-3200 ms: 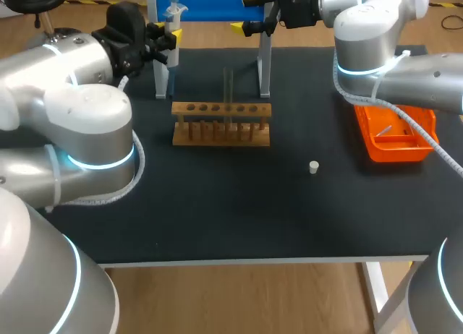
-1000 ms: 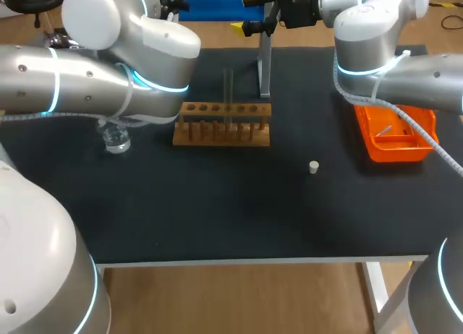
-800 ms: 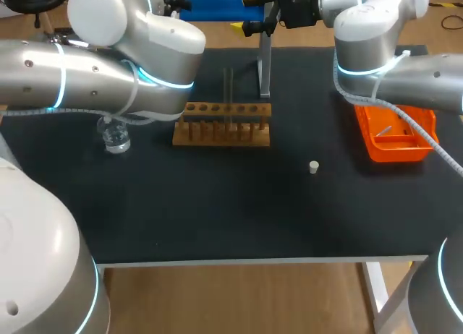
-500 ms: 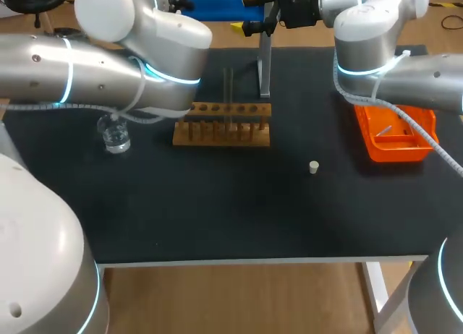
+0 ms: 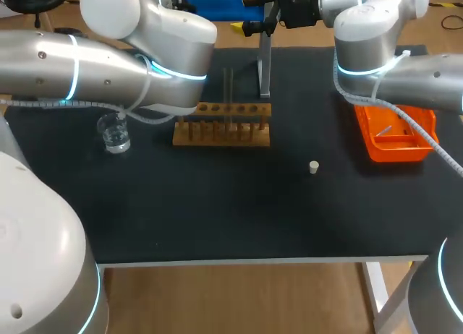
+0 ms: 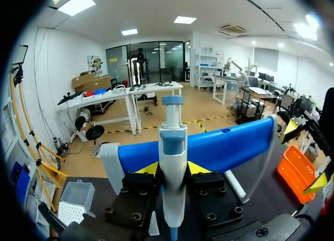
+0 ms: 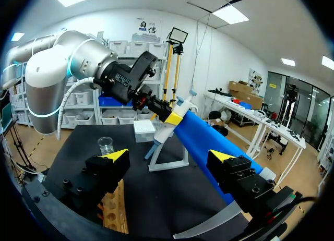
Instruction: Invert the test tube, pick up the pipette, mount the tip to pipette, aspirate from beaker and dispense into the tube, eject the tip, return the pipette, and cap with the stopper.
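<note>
pipette [image 6: 173,163] — in head view, behind left arm [image 5: 108,59]

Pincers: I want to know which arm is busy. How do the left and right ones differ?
The left pincer is shut on the pipette; the right pincer is open and empty. The left pincer's tips sit close, the right pincer's wide apart. Both have yellow tips and are near the blue stand.
</note>
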Motion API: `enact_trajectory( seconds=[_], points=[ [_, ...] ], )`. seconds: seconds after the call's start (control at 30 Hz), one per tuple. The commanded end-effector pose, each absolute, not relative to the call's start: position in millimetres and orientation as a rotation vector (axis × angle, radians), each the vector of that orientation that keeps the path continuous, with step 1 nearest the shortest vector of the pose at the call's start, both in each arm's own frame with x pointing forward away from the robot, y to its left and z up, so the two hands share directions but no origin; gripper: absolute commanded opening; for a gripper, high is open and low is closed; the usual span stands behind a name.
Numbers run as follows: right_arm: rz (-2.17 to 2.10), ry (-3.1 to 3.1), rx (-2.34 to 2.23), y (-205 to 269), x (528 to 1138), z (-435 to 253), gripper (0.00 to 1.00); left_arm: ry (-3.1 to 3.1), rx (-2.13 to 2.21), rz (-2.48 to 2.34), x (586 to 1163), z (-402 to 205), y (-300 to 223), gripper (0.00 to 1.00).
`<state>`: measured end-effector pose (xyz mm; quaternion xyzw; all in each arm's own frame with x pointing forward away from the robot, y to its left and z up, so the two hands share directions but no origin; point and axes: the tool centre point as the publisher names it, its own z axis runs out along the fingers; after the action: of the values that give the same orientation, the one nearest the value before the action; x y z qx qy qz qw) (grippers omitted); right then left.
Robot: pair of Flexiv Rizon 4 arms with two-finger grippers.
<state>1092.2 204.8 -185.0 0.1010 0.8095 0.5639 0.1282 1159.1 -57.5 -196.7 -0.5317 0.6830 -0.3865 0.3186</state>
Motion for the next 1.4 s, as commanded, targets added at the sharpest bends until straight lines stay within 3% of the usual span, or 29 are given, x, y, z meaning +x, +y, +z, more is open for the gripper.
enact_trajectory(
  seconds=[0.03, 0.53, 0.57, 0.6, 0.63, 1.4],
  points=[
    [1.640, 2.362, 0.291, 203, 1093, -184, 1.00, 1.803, -1.408, -1.004, 1158, -198, -59, 0.00],
    [1.640, 2.362, 0.291, 203, 1093, -184, 1.00, 1.820, -1.441, -0.992, 1154, -209, -64, 0.00],
    [1.640, 2.362, 0.291, 203, 1093, -184, 1.00, 1.819, -1.446, -0.988, 1154, -209, -64, 0.09],
    [1.640, 2.362, 0.291, 203, 1093, -184, 1.00, 1.817, -1.450, -0.987, 1153, -210, -64, 0.45],
    [1.640, 2.362, 0.291, 203, 1093, -184, 1.00, 1.815, -1.453, -0.987, 1152, -210, -64, 1.00],
    [1.640, 2.362, 0.291, 203, 1093, -184, 1.00, 1.803, -1.351, -1.095, 1103, -161, -76, 1.00]
  ],
)
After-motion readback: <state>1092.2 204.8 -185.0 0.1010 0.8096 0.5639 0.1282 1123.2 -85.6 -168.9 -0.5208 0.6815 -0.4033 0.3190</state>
